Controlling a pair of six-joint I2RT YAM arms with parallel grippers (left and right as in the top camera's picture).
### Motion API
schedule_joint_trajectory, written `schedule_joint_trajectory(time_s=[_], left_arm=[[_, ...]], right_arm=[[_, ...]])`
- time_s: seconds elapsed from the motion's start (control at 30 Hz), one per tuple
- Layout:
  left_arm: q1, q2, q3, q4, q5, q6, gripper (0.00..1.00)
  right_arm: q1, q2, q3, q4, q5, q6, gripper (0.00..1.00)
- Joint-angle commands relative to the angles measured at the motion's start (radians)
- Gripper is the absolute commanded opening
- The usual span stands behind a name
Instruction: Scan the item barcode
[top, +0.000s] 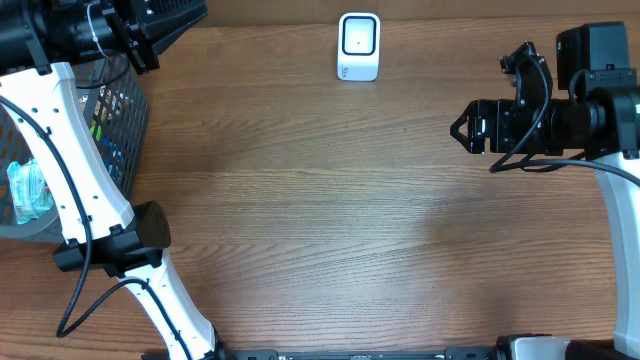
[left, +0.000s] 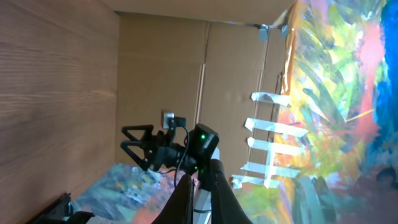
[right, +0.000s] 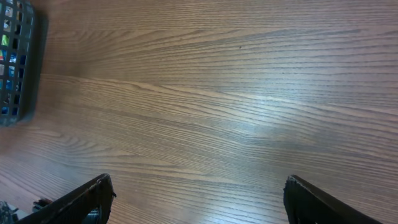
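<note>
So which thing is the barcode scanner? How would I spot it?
Look at the wooden table from overhead: near its far edge, about midway across, sits the scanner. It is a small white rounded box with a dark-rimmed pale window, standing alone, unlike the dark mesh basket at the left.

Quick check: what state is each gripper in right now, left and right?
Left gripper: jaws closed, nothing visibly held.
Right gripper: jaws open wide, empty.

Left gripper (left: 200, 185) jaws closed, right gripper (top: 461, 127) jaws wide apart
</note>
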Motion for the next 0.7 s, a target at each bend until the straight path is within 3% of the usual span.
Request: schedule_joint_trajectory(time_s=[0.0, 0.1, 0.17, 0.33, 0.37, 0.4, 0.43, 0.67], left_arm=[[0.017, -0.028, 0.010, 0.018, -0.029, -0.009, 0.04], [0.033, -0.028, 0.010, 0.035, -0.059, -0.010, 0.04], [0.045, -0.028, 0.010, 0.036, -0.074, -0.009, 0.04], [0.045, -0.028, 0.010, 0.042, -0.104, -0.008, 0.04], [0.045, -0.028, 0.010, 0.042, -0.113, -0.008, 0.04], [0.045, -0.028, 0.010, 0.042, -0.118, -0.008, 0.04], [0.045, -0.028, 0.010, 0.042, -0.119, -0.008, 0.04], [0.045, -0.028, 0.010, 0.043, -0.123, -0.008, 0.04]], right_arm=[[0.004, -0.006, 0.021, 0.005, -0.006, -0.003, 0.88], [0.004, -0.006, 0.021, 0.006, -0.006, -0.004, 0.86], [0.004, -0.006, 0.021, 0.006, -0.006, -0.004, 0.76], [0.004, -0.006, 0.021, 0.006, -0.006, -0.003, 0.75], [0.004, -0.006, 0.021, 0.006, -0.006, -0.004, 0.53], [0.004, -0.006, 0.021, 0.006, -0.006, -0.003, 0.16], [0.004, -0.006, 0.021, 0.005, -0.007, -0.002, 0.04], [0.004, -0.006, 0.021, 0.024, -0.007, 0.050, 0.04]])
